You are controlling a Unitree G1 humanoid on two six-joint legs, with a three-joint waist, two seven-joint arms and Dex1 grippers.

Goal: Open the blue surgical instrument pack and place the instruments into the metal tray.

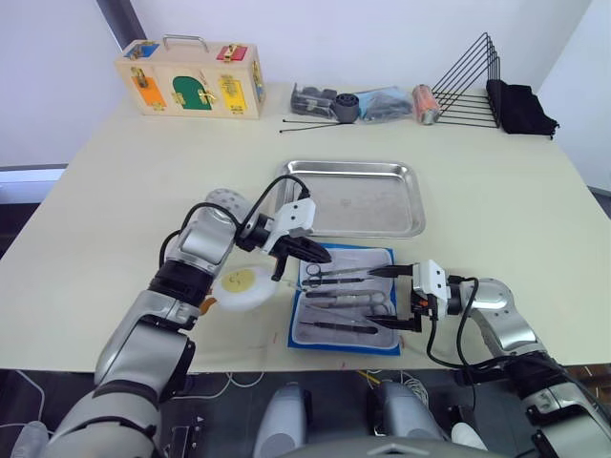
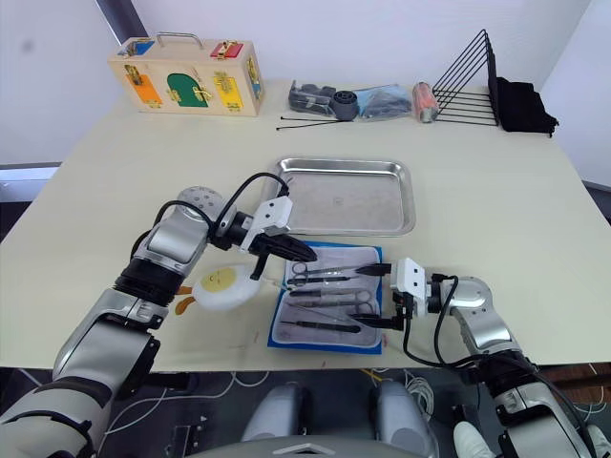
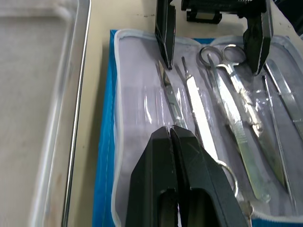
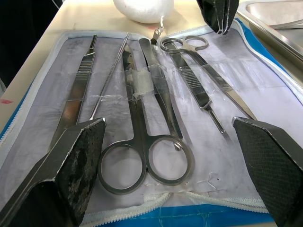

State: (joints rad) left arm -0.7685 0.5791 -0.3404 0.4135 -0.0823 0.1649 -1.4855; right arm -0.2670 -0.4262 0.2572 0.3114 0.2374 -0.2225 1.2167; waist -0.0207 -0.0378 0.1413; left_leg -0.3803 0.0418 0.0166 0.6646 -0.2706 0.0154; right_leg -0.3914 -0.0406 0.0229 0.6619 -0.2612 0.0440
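Right tool [image 1: 393, 299] spread wide, gripping nothing, low over near-right end of the blue surgical instrument pack [image 1: 346, 300], fingers [image 4: 75, 161] straddling the ring handles. Left tool [image 1: 310, 252] clenched, tips pressed together, nothing visibly between them, over the pack's far-left corner next to a ring handle. Pack lying unzipped and flat near the surface's front edge, about centre, grey-white lining up, blue edging round it. Instruments [image 4: 156, 104] still in the pack under clear pocket strips, side by side: two ring-handled scissors, tweezers, flat-handled blades, one thin probe. White egg-shaped toy [image 1: 241, 284] with yellow spot touching or just beside the pack's left edge, under the left forearm. Metal tray [image 1: 355, 197] just behind the pack, mid-surface, apart from it by a narrow strip of surface; a thin metal instrument inside, at its left end. Along the far edge: wooden latch box [image 1: 191, 80] with coloured doors at far left; two long black sticks [image 1: 310, 124] in front of a dark grey roll and bagged items [image 1: 353, 102]; orange can [image 1: 424, 103] lying down; black wire rack [image 1: 468, 84]; black cloth [image 1: 520, 107] toward the far-right corner.
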